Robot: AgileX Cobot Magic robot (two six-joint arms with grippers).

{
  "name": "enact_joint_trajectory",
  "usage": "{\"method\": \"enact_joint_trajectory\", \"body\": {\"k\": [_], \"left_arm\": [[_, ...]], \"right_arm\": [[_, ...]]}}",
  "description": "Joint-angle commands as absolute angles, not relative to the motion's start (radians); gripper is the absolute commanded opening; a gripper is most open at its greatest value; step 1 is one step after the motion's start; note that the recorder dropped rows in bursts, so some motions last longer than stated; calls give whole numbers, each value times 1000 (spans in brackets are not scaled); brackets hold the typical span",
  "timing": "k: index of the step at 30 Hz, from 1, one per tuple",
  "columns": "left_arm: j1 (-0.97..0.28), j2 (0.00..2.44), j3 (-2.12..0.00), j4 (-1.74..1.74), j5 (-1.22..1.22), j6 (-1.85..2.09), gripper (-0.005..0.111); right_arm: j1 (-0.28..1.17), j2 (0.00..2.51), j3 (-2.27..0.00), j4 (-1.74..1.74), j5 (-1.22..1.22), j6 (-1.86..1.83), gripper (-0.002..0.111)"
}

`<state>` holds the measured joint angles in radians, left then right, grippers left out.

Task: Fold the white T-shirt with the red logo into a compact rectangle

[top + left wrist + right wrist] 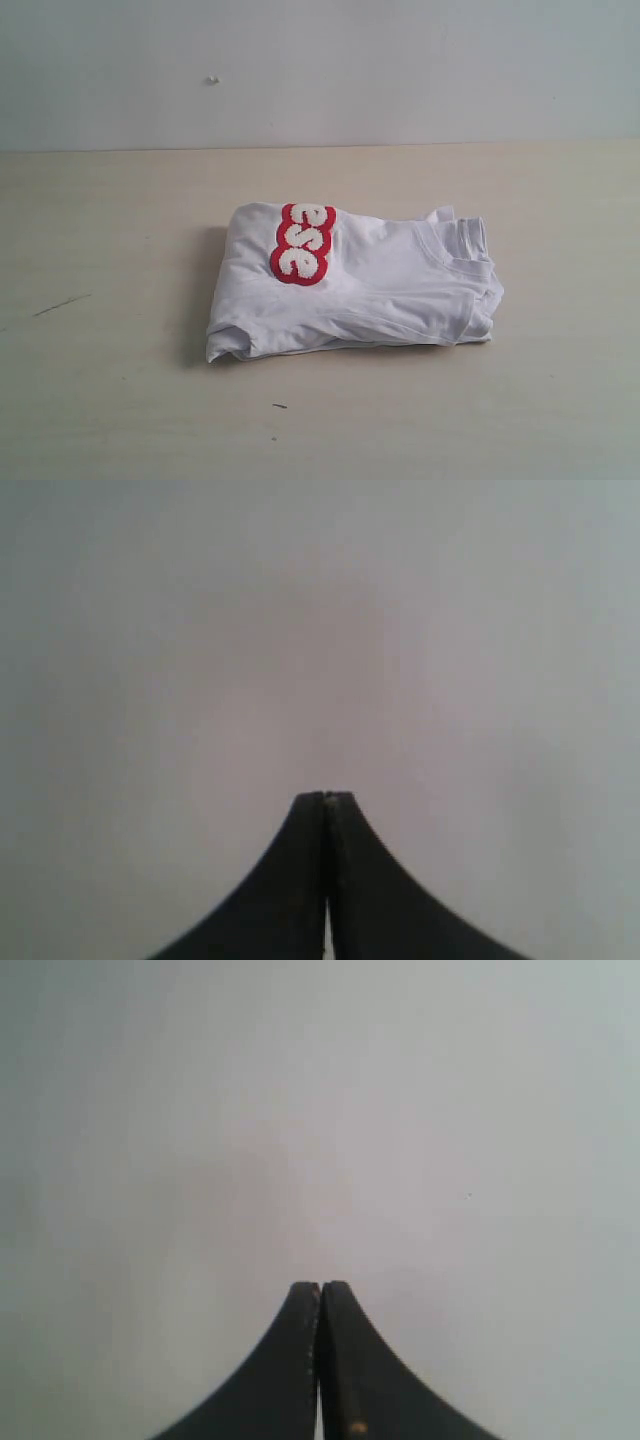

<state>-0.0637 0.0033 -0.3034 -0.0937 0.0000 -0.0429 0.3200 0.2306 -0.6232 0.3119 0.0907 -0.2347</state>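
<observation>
The white T-shirt (360, 285) lies folded into a compact, roughly rectangular bundle in the middle of the table in the exterior view, with its ribbed neck at the right end. Part of the red logo (303, 243) shows on top near the left end, its white letters running from back to front. Neither arm appears in the exterior view. My left gripper (326, 796) is shut with nothing between its black fingers, and faces only a plain pale surface. My right gripper (320, 1285) is likewise shut and empty, facing a plain pale surface.
The light wooden table (100, 400) runs back to a pale wall (320, 70). Small dark marks sit on the table at the left (60, 305) and in front of the shirt (279, 406).
</observation>
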Motion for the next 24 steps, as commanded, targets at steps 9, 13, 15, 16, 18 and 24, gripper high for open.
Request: {"method": "enact_joint_trajectory", "body": {"k": [9, 13, 15, 16, 18, 24], "left_arm": [[55, 0, 0, -11, 0, -68, 0], [55, 0, 0, 8, 104, -68, 0], [55, 0, 0, 32, 134, -68, 0], [55, 0, 0, 44, 150, -68, 0], [55, 0, 0, 52, 201, -68, 0], [55, 0, 0, 69, 346, -66, 0]], "right_arm": [[314, 229, -618, 306, 86, -234, 0], [314, 229, -618, 306, 86, -234, 0], [314, 229, -618, 306, 86, -234, 0], [314, 229, -618, 306, 86, -234, 0], [314, 229, -618, 306, 86, -234, 0], [314, 229, -618, 306, 86, -234, 0]]}}
